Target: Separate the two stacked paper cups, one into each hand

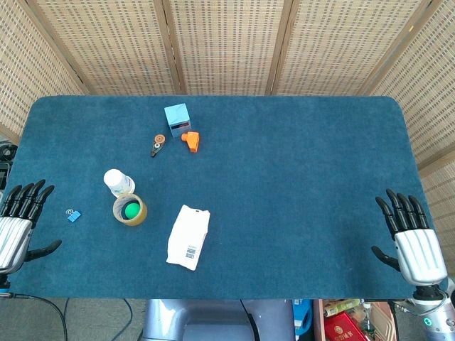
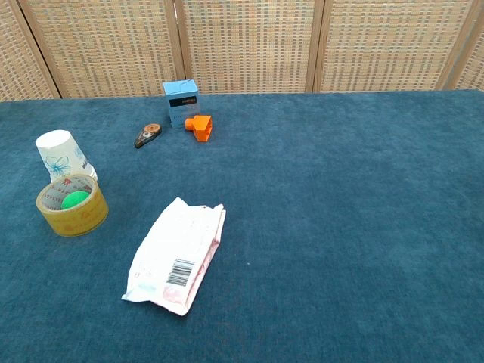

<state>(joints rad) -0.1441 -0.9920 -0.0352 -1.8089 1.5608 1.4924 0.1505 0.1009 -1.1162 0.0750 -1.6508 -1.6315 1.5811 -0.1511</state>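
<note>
The stacked paper cups (image 1: 119,182) stand upside down on the blue table, white with a faint blue print, touching the far side of a tape roll; the chest view shows the cups (image 2: 63,156) at the left. My left hand (image 1: 18,222) hovers over the table's left front edge, fingers spread, holding nothing, well left of the cups. At the right front edge is my right hand (image 1: 410,236), fingers also spread and empty, far from the cups. Neither hand appears in the chest view.
A yellow tape roll (image 1: 130,210) with a green ball inside sits beside the cups. A white packet (image 1: 188,236) lies in front. A blue box (image 1: 178,116), an orange piece (image 1: 190,141), a correction-tape dispenser (image 1: 157,144) and a small blue clip (image 1: 73,215) lie around.
</note>
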